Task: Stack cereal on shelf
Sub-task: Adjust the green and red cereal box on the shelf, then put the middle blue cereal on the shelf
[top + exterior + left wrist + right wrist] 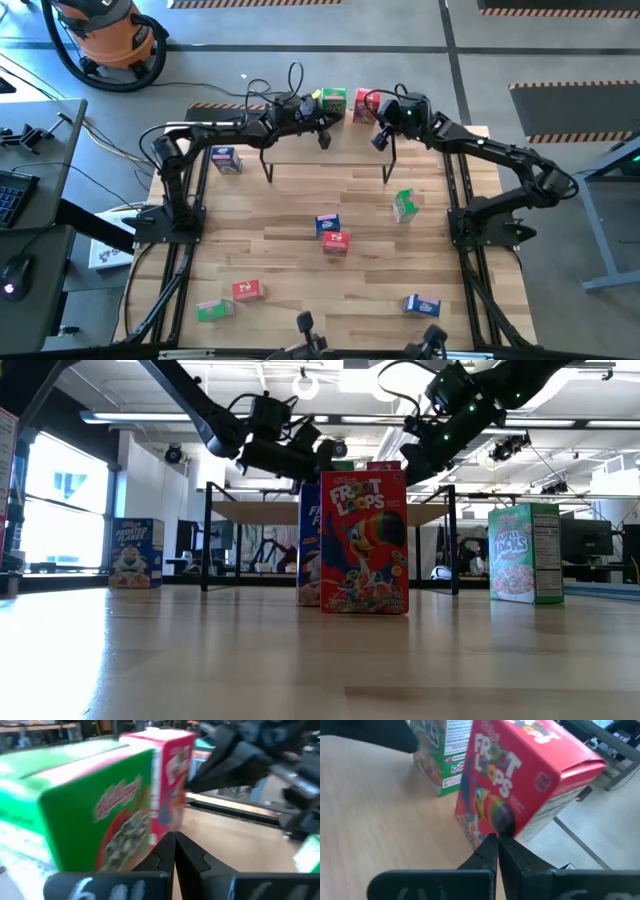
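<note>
1. From above, the shelf (330, 140) is a light-wood board on thin black legs at the top centre of the frame, at the far edge of the table (300, 250).
2. Two cereal boxes stand on the shelf near its back edge: a green box (334, 100) and, just to its right, a red box (364, 105).
3. My left gripper (323, 138) is over the shelf, just below the green box. In my left wrist view its fingers (187, 857) are pressed together, holding nothing, with the green box (95, 810) close in front.
4. My right gripper (381, 139) is over the right part of the shelf, just below and right of the red box. In my right wrist view its fingers (482, 855) are closed and empty, tips right at the red box (520, 780).
5. Seven boxes are still on the table: a blue one (225, 160) at upper left, a green one (404, 206) right of centre, a blue one (327, 224) touching a red one (336, 243) at centre, a red one (248, 290) and a green one (213, 310) at lower left, and a blue one (421, 304) at lower right.
</note>
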### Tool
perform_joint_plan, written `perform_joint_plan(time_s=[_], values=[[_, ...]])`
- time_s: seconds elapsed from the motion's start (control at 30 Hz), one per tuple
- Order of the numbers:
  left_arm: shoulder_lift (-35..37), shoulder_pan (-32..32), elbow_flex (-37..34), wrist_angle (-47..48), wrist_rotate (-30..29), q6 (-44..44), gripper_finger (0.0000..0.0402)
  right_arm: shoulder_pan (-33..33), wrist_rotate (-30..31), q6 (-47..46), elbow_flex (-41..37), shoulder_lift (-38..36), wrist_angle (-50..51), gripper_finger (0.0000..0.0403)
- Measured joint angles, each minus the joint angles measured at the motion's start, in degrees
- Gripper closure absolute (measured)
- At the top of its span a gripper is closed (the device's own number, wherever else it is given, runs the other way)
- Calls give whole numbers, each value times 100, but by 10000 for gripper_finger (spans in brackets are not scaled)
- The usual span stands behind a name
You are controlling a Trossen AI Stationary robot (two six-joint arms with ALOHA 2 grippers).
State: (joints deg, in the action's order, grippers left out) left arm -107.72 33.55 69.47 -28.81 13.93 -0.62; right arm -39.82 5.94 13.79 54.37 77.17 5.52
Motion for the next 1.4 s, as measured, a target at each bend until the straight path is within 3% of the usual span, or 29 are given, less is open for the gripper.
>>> perform_joint_plan(time_s=[0.27, 0.6, 0.83, 1.07, 1.27, 1.4], values=[[308, -102, -127, 199, 261, -6, 401, -108, -19, -26, 0, 0, -83, 403], [1107, -111, -1068, -127, 284, 38, 402, -70, -68, 11, -2, -115, 115, 403], [2346, -131, -1480, 1090, 389, -351, 401, 236, -842, 19, -134, -842, 854, 403], [3411, -370, -1631, 2872, 399, -609, 401, 819, -1997, -359, -1402, -1343, -641, 403], [3633, -863, -1633, 3963, 352, -752, 402, 1535, -2017, -640, -2023, -1614, -1469, 403], [3636, -1296, -1995, 3414, 339, -708, 402, 2041, -1820, -782, -2059, -1755, -1475, 403]])
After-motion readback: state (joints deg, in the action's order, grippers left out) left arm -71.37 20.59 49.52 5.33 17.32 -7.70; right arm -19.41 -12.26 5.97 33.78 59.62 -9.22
